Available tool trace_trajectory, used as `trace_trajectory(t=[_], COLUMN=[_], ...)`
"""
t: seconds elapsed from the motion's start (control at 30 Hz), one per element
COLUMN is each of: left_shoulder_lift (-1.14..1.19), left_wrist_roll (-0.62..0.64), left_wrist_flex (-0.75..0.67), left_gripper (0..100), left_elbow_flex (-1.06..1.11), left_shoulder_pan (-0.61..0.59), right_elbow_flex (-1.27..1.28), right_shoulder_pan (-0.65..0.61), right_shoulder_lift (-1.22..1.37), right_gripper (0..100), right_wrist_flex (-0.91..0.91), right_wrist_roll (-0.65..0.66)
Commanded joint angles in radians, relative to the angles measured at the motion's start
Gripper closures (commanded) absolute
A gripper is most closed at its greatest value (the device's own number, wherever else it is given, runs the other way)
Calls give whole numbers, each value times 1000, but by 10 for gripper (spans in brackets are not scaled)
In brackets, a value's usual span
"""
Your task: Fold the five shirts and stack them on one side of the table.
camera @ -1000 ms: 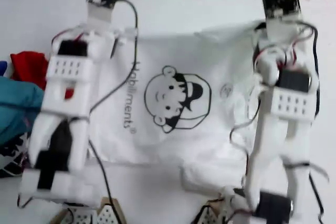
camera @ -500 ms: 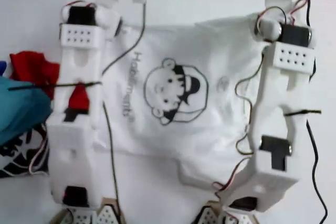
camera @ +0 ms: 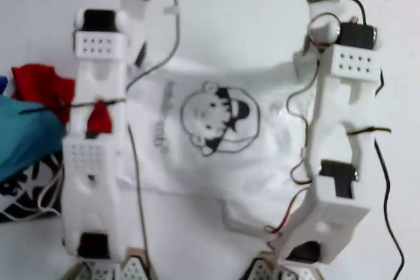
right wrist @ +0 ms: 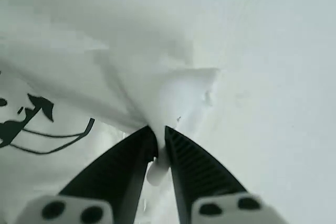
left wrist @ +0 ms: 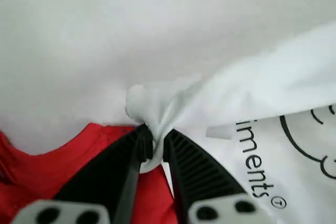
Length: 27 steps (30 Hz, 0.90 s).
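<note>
A white shirt (camera: 216, 142) with a black cartoon-face print lies spread in the middle of the table. My left gripper (left wrist: 155, 142) is shut on a bunched corner of the white shirt (left wrist: 252, 103) at its far left edge. My right gripper (right wrist: 157, 140) is shut on the far right corner of the white shirt (right wrist: 157, 93). In the high view both arms stretch out over the table, the left arm (camera: 98, 109) along the shirt's left side and the right arm (camera: 338, 129) along its right side. A red shirt (left wrist: 58, 171) lies beneath the left gripper.
At the table's left edge lie a red shirt (camera: 36, 86), a teal shirt (camera: 23, 136) and a black-and-white patterned one (camera: 23, 191), piled loosely. Bare white table (camera: 230, 18) runs along the far side. The arm bases (camera: 111, 270) stand at the near edge.
Both arms have stretched toward the far side of the table, and the shirt's far edge has bunched up and pulled in toward the middle.
</note>
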Motion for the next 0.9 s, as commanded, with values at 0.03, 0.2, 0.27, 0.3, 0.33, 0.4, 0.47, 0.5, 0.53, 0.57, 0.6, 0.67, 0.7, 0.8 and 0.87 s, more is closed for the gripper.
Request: trace_trajectory(t=[0.03,0.2,0.27,0.3,0.33,0.4,0.47,0.5,0.53,0.57,0.6,0.67,0.7,0.8,0.87], left_shoulder_lift=[-262,-514,-598,-635,-671,-736,-793,-816,-838,-855,-870,-893,-899,-911,-919], left_wrist_roll=[-9,-17,-18,-20,-20,-32,-58,-63,-68,-68,-69,-69,-80,-109,-112], left_wrist_flex=[21,14,-3,-6,-6,-6,-6,-8,-8,-8,-17,-46,-58,-92,-117], left_gripper=[974,973,973,973,973,973,973,973,973,973,973,973,973,973,973], left_elbow_flex=[265,613,736,789,835,926,1001,1035,1070,1104,1139,1219,1259,1377,1445], left_shoulder_pan=[-11,-38,-60,-71,-77,-86,-86,-87,-89,-89,-89,-89,-87,-86,-91], right_elbow_flex=[-26,227,388,473,560,730,887,961,1023,1083,1135,1226,1263,1363,1410], right_shoulder_pan=[-38,-59,-67,-70,-70,-64,-64,-64,-64,-61,-48,-21,-7,41,74], right_shoulder_lift=[-81,-283,-400,-467,-536,-673,-792,-846,-894,-938,-977,-1038,-1064,-1130,-1162], right_gripper=[981,981,981,981,981,981,981,981,981,981,981,981,981,981,981], right_wrist_flex=[111,110,96,81,56,1,-33,-45,-50,-56,-58,-61,-61,-61,-74], right_wrist_roll=[29,31,37,37,37,40,58,80,95,107,121,153,176,242,290])
